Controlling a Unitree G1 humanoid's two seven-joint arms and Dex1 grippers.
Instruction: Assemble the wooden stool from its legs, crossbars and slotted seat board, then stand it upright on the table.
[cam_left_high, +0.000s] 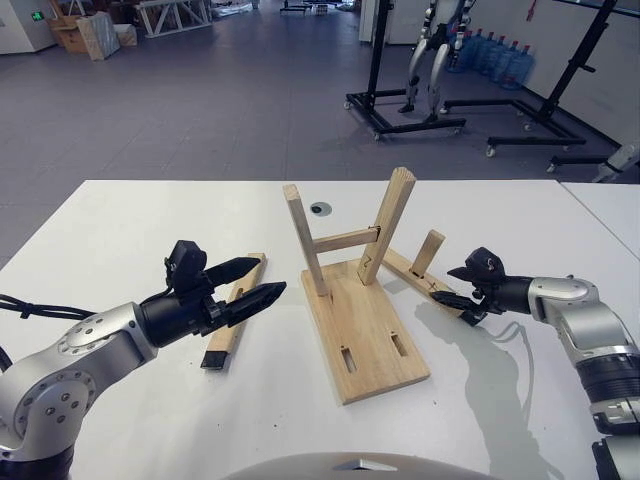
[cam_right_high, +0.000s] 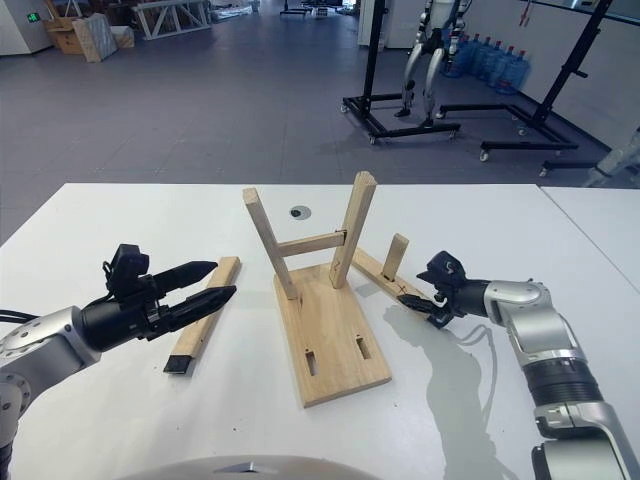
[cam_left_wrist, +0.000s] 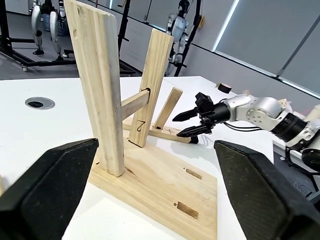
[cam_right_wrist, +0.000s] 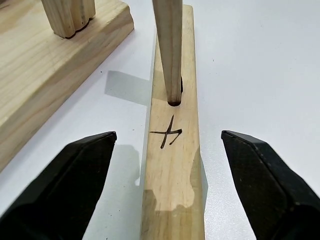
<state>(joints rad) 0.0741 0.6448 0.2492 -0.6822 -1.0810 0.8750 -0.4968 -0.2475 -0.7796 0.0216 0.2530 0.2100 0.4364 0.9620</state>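
Right gripper seemingly astride flat leg

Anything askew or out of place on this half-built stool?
The two planted legs splay apart at the top, and the crossbar between them slopes. A third leg lies beside the seat board with a tilted second crossbar stuck in it.

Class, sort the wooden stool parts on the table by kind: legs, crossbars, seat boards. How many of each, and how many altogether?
Legs: 4, two standing, two lying
Crossbars: 2
Seat board: 1
Total: 7
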